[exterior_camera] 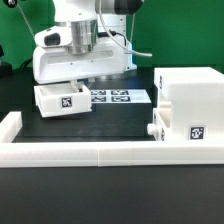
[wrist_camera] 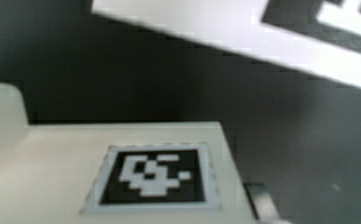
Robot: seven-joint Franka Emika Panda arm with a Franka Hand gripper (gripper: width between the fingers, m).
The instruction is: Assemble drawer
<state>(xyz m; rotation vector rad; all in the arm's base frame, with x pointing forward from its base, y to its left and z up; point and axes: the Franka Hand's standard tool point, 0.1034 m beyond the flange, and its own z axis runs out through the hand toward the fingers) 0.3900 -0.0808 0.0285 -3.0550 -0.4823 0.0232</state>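
Exterior view: arm is low over the back-left of the black surface [exterior_camera: 110, 125], wrist housing directly above one small tray [exterior_camera: 61, 99]. Tray is held just above the surface with its tagged face toward the camera, just left of the marker board [exterior_camera: 118, 97], close to its edge.

Pincer [exterior_camera: 78, 78] is on the tray's wall. Fingertips are clamped on the tray.

Drawer housing [exterior_camera: 195, 105]: large white box on the exterior view's right, well apart from the pincer, tag on its front face low down. Second small tray [exterior_camera: 163, 128] is against the housing's lower left side, knob [exterior_camera: 149, 130] poking toward the exterior view's left.

Long white border wall [exterior_camera: 80, 152] runs across the front, with a short return at the exterior view's left end.

Wrist view: blurry close-up. White tray with its square tag [wrist_camera: 156, 177] fills the lower part, dark surface behind, edge of the marker board [wrist_camera: 248, 35] beyond. A small grey bit [wrist_camera: 257, 195] beside the tag might be a fingertip; too blurred to say.
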